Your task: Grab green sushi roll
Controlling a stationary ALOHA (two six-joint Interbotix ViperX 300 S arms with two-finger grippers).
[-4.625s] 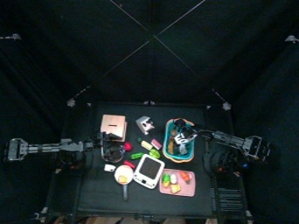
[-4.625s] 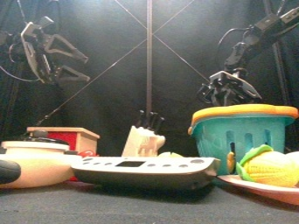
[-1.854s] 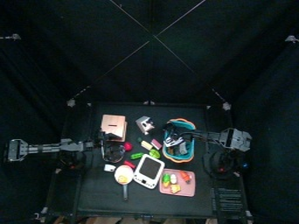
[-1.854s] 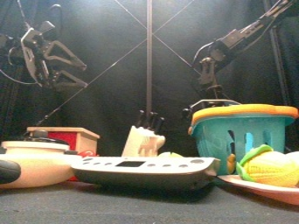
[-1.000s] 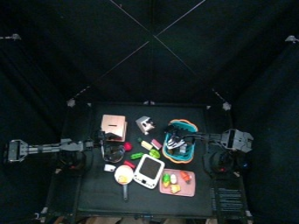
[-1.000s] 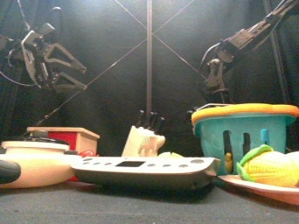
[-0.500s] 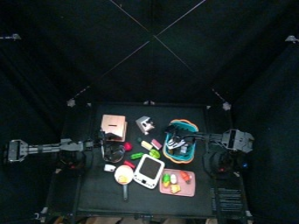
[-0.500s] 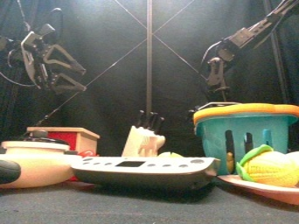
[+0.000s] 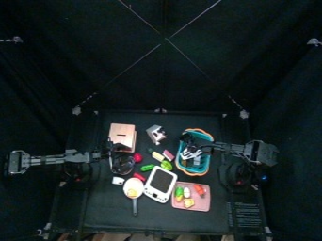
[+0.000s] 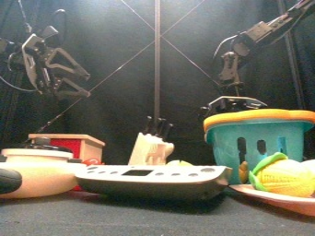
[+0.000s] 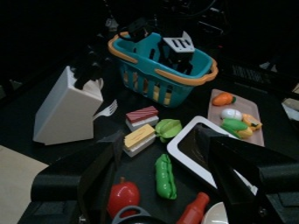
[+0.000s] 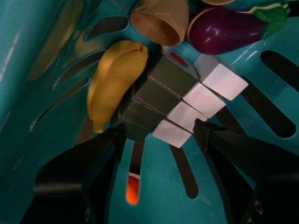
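Observation:
The green sushi roll (image 12: pixel 187 98), dark green with white cut faces, lies on the floor of the teal basket (image 12: pixel 35 96) in the right wrist view. My right gripper (image 12: pixel 158 150) hangs inside the basket just above the roll, jaws open on either side of it and touching nothing. From above, the right gripper (image 9: pixel 191 151) sits over the basket (image 9: pixel 205 165). In the front view the basket wall (image 10: pixel 264 138) hides the roll. My left gripper (image 10: pixel 52 66) rests raised at the left, open and empty.
A yellow banana (image 12: pixel 114 79), a purple eggplant (image 12: pixel 228 26) and an orange-brown piece (image 12: pixel 163 19) crowd the basket around the roll. Outside stand a white knife block (image 11: pixel 65 105), a white scale (image 10: pixel 154 177), a pink plate of vegetables (image 11: pixel 237 118), sandwich pieces (image 11: pixel 142 115) and a wooden box (image 9: pixel 122 135).
The right arm has tipped its wrist, bringing the gripper down to the basket's rim and inside. Its jaws have stayed open. The left arm has held still.

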